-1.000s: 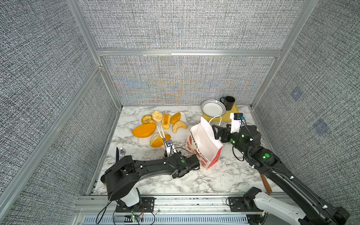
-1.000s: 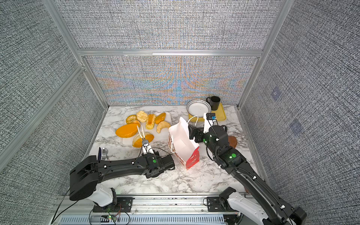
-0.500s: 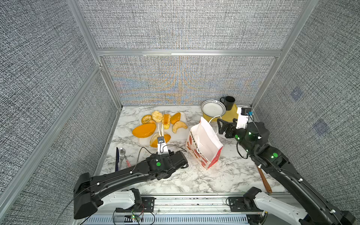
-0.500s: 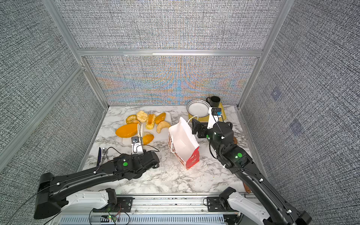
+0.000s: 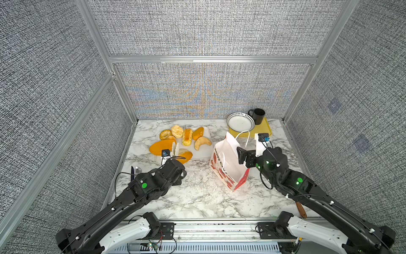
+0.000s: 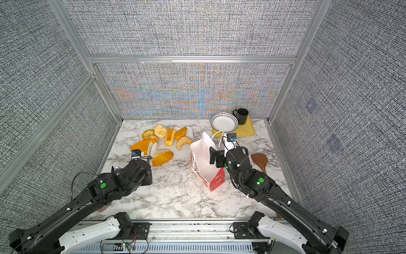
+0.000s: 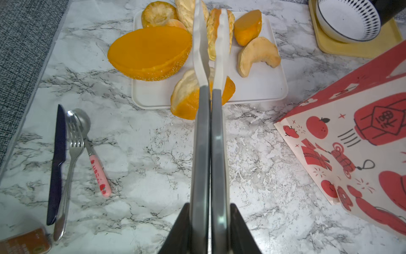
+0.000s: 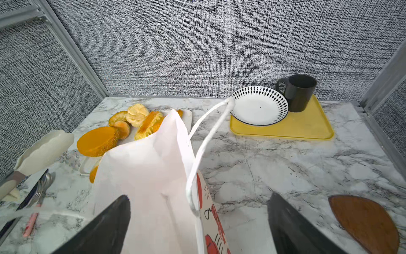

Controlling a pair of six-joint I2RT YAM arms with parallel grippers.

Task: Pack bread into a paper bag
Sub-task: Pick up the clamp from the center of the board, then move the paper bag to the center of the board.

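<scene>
Several pieces of bread lie on a white tray (image 5: 205, 155) at the back left: a large oval loaf (image 5: 161, 147), rolls, a croissant (image 5: 202, 143). My left gripper (image 5: 175, 149) hovers over the tray's front, above a split roll (image 7: 186, 103); it holds tongs whose white tips (image 7: 200, 44) are almost together with nothing between them. The paper bag (image 5: 228, 167), red-printed below and white inside, stands open and leaning at centre right. My right gripper (image 5: 241, 155) is open at its mouth. Its jaws straddle the bag's wall (image 8: 149, 171) and cord handle (image 8: 204, 136) without pinching them.
A yellow tray (image 5: 263, 132) with a patterned bowl (image 5: 240, 122) and a black mug (image 5: 258, 115) stands at the back right. A knife, fork and spoon (image 7: 72, 154) lie at the left edge. A wooden spatula (image 6: 260, 161) lies right of the bag.
My left arm has stretched out and swung left, away from the bag, its tongs now over the tray. My right gripper shifted at the bag's mouth and opened slightly wider.
</scene>
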